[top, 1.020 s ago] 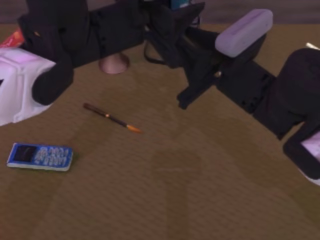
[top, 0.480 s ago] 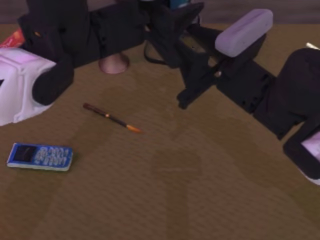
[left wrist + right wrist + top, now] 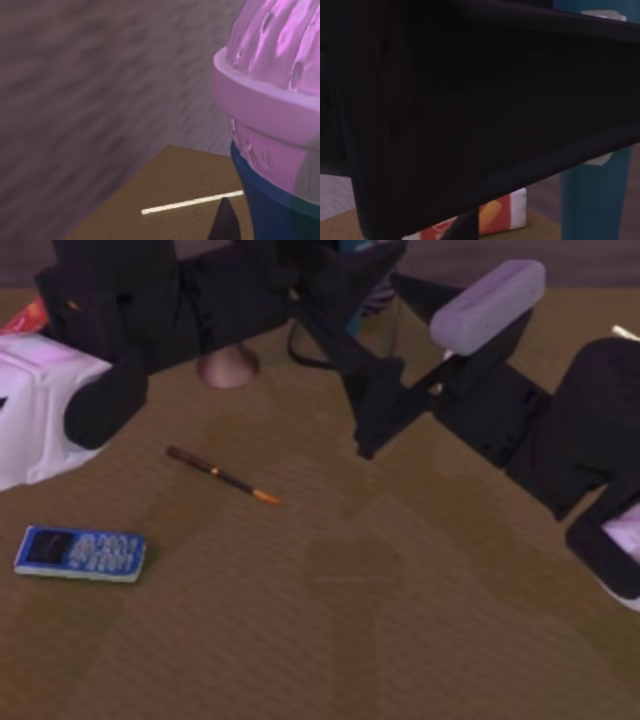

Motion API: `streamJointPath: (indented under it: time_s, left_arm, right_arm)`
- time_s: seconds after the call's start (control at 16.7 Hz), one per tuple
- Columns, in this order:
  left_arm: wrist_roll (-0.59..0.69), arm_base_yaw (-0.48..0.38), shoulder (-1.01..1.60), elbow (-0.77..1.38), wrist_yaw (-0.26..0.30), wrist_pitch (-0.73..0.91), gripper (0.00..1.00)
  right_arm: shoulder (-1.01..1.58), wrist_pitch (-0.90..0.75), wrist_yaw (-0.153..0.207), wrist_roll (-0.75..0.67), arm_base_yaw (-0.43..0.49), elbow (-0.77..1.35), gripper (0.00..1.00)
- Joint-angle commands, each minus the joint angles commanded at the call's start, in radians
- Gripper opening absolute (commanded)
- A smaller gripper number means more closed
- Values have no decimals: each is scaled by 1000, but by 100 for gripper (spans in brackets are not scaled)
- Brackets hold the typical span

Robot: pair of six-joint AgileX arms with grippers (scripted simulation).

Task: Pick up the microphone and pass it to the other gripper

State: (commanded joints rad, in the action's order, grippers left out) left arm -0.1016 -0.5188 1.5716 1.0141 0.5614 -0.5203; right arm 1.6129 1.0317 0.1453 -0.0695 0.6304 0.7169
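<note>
Now, at the top view's upper middle, my right hand (image 3: 375,400) has opened off the microphone (image 3: 362,280), which my left hand (image 3: 335,270) seems to grip above the tabletop (image 3: 330,620), though I cannot tell the left hand's opening; handover looks done.

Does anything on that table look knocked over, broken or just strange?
Nothing looks spilled or broken. The thin brown orange-tipped brush and blue mobile phone lie flat on the brown table. Oddest sight: the teal-handled, lavender-headed microphone is up among both black arms at the far edge.
</note>
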Motion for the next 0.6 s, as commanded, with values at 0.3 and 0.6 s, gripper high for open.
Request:
streamJointPath:
  time_s: [0.3, 0.6]
  left_arm:
    - [-3, 0, -4, 5, -5, 1, 0]
    - [-5, 70, -39, -28, 60, 6, 0]
  right_arm:
    - [6, 0, -4, 3, -3, -3, 100]
    - [-103, 5, 16, 2, -18, -121, 100]
